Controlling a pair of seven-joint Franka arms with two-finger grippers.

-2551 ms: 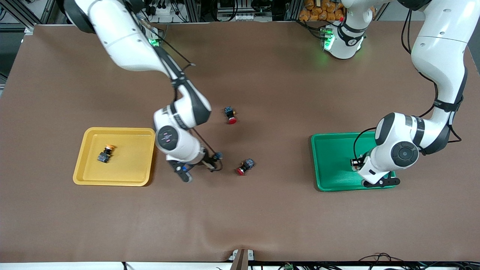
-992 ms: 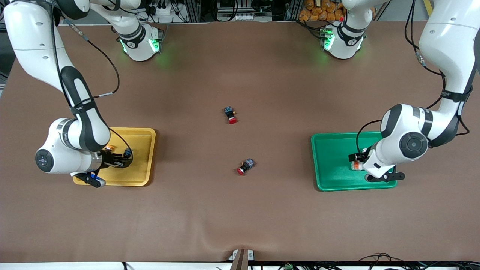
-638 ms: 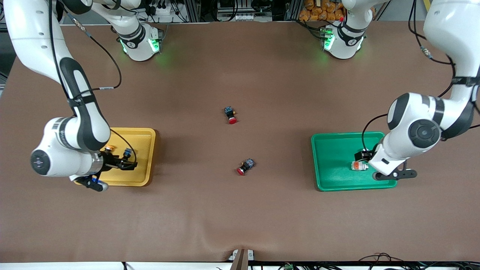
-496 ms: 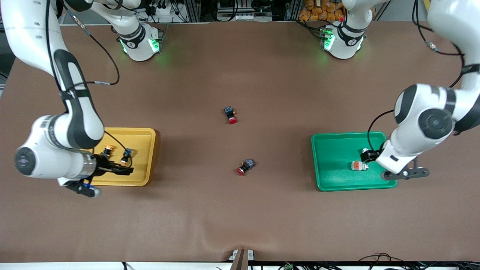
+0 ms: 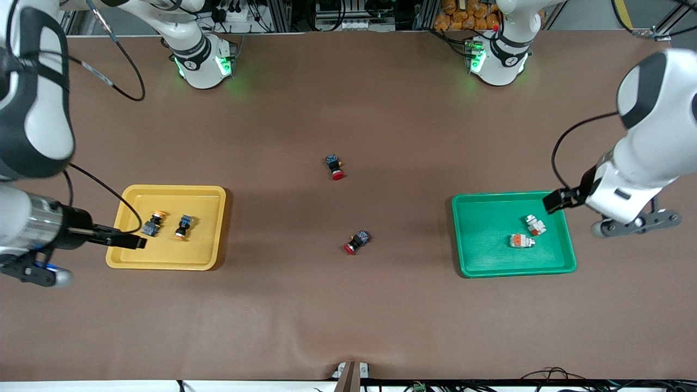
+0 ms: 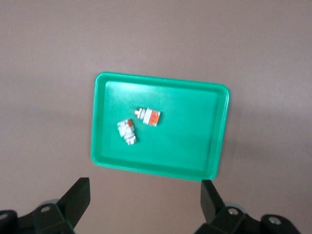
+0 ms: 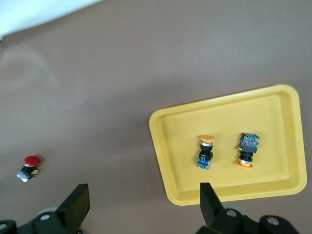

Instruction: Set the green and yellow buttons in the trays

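Right gripper (image 5: pixel 128 241): lower left of the front view, over the yellow tray's edge nearest the right arm's end; fingers spread, nothing between them (the right wrist view shows the gap bare).

Yellow tray (image 5: pixel 207 228): left of centre on the tabletop (image 5: pixel 348 316). Holds two black-bodied buttons with orange-yellow caps, lying on their sides, just beside each other but apart: first yellow button (image 5: pixel 153 224) and second yellow button (image 5: pixel 183 227).

Red-capped buttons: one at centre frame (image 5: pixel 334 167), one lower and nearer the camera (image 5: pixel 355 242). Both lie on bare tabletop, well apart from either tray; not part of the sorting.

Green tray (image 5: pixel 479 256): right of centre. Holds two whitish-grey buttons, close together: upper grey button (image 5: pixel 536 224) and lower grey button (image 5: pixel 521 240), the latter with an orange mark showing.

Left gripper (image 5: pixel 558 200): right of the frame, over the green tray's corner toward the left arm's end; fingers spread and empty (the left wrist view looks straight down on the tray from well above).

Handling, as a judgement: the buttons look small, rigid and light, hard plastic that will not deform. The round caps would likely roll or slip under a pinch; the squarish body offers flat faces and is the better hold. All four task buttons appear already placed.
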